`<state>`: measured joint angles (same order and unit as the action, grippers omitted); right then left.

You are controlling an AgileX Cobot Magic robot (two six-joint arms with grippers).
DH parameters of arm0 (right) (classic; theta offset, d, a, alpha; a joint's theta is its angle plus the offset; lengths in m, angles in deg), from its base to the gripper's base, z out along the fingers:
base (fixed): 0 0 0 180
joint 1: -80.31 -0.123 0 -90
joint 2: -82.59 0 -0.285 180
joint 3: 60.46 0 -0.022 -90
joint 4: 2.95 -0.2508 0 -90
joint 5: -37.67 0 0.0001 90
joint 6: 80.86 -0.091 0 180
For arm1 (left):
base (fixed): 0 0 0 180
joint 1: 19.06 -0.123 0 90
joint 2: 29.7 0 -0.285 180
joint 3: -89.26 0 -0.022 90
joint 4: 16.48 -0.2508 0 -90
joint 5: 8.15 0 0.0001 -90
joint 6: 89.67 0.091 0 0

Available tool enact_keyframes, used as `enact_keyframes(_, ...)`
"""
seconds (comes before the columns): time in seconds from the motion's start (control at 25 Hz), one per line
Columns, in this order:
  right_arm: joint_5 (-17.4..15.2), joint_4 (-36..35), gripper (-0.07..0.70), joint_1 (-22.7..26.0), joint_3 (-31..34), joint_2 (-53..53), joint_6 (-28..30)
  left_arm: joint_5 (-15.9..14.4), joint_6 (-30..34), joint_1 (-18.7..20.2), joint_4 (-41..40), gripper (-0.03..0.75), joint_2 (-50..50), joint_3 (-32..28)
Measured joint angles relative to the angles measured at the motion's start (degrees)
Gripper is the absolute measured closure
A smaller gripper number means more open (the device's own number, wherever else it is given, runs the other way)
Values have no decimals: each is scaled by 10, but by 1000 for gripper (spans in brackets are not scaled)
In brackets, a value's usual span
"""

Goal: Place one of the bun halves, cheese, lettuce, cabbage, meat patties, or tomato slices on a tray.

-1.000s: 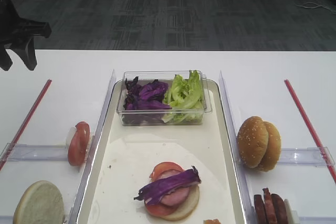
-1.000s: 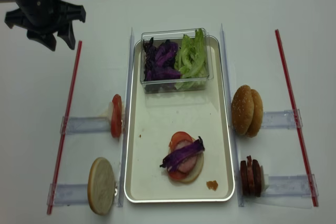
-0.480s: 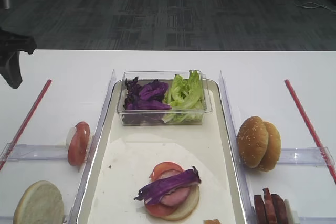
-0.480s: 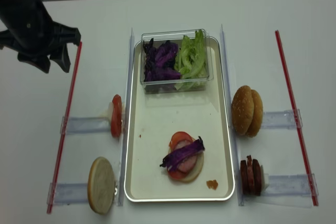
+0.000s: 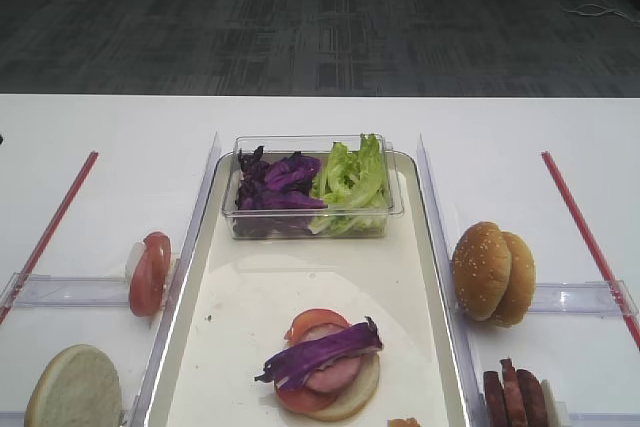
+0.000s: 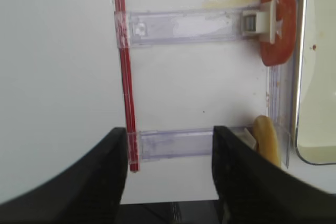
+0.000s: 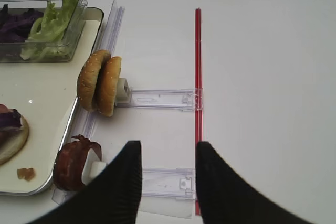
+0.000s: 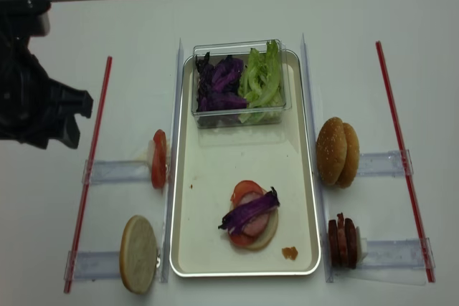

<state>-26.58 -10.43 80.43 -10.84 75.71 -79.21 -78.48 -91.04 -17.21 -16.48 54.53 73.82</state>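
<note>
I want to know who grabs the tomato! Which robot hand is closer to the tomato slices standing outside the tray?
Left. The left gripper hovers just left of the tomato slices; the right gripper is across the tray, beside the meat.

The bottom edge of the first high view is cutting off the cut bun half (image 5: pixel 72 388) at near left, the meat patties (image 5: pixel 514 398) at near right, and the tray (image 5: pixel 190 277).

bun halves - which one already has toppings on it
The flat bun half lying on the tray, stacked with tomato, a pink meat slice and the cabbage. The other buns stand bare in racks beside the tray.
</note>
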Motion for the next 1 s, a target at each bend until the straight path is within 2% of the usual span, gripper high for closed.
enact_keyframes(0.36,0,0,360,0,0,0,0,-2,0,0,0,336,-146,-91)
enact_keyframes(1.0,0,0,360,0,0,0,0,-11,0,0,0,336,-334,-187)
